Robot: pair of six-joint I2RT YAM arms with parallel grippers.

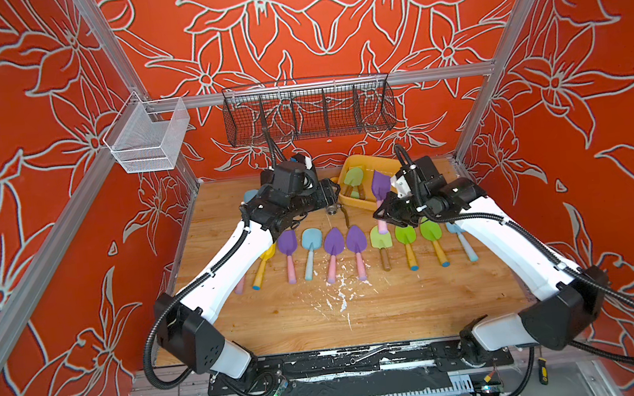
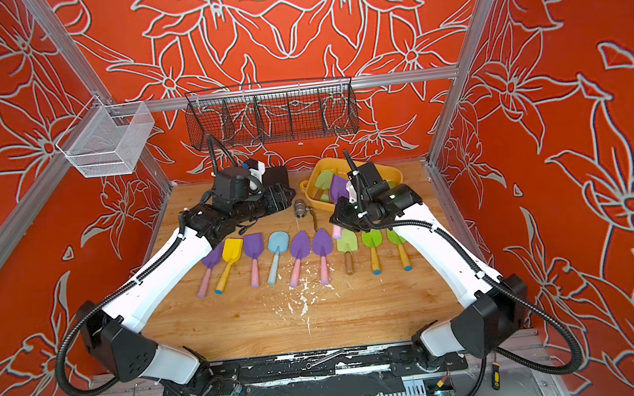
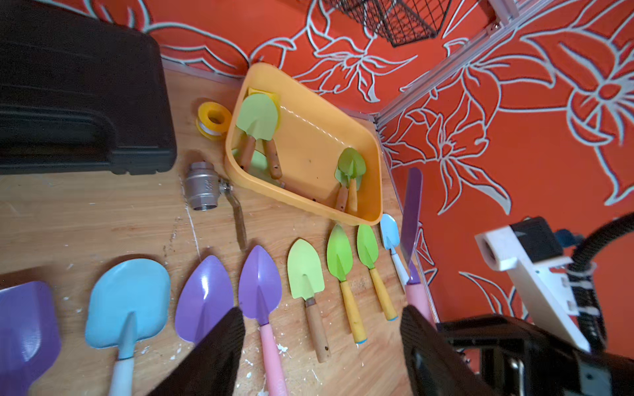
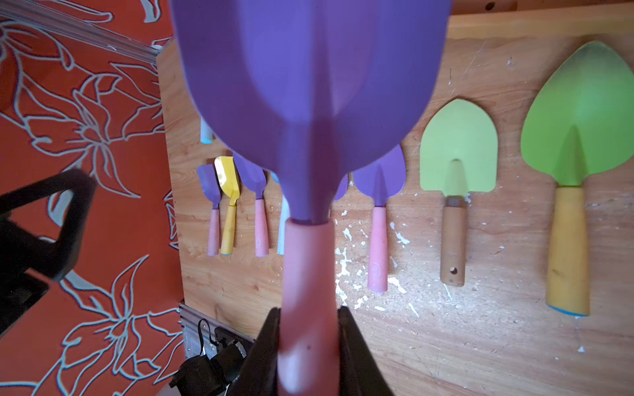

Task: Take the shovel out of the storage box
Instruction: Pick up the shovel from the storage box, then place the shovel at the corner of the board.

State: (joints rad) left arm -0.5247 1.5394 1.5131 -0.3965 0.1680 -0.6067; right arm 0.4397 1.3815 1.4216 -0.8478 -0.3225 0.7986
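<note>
In both top views your right gripper (image 1: 382, 211) (image 2: 339, 216) is clamped on the pink handle of the shovel (image 1: 380, 184) (image 2: 338, 188), blade up, a little right of centre. The purple blade overlaps the near left-to-middle part of the box (image 1: 359, 158) (image 2: 333, 160) in the picture. The handle reaches below the box's near rim, above the row (image 1: 356, 239) of shovels lying on the counter (image 1: 319, 315). Your left gripper (image 1: 333, 196) sits just left of the box.

The left wrist view settles that gripper: its fingers (image 3: 219, 346) stand wide apart at the bottom edge with nothing between them. This view shows you inside the box (image 3: 315, 144), where green shovels (image 3: 257, 116) lie at both ends. The shovel (image 3: 411, 212) appears edge-on at the right, clear of the box. A black case (image 3: 79, 96) fills the upper left, with a steel valve (image 3: 202, 187) between it and the box.

The right wrist view gives you the grip up close. At bottom centre the right gripper (image 4: 310, 325) pinches the pink handle from both sides, and the blade fills the upper centre. The row lies beneath. Round stamps (image 4: 376, 271) on pink handles are too blurred to read.
</note>
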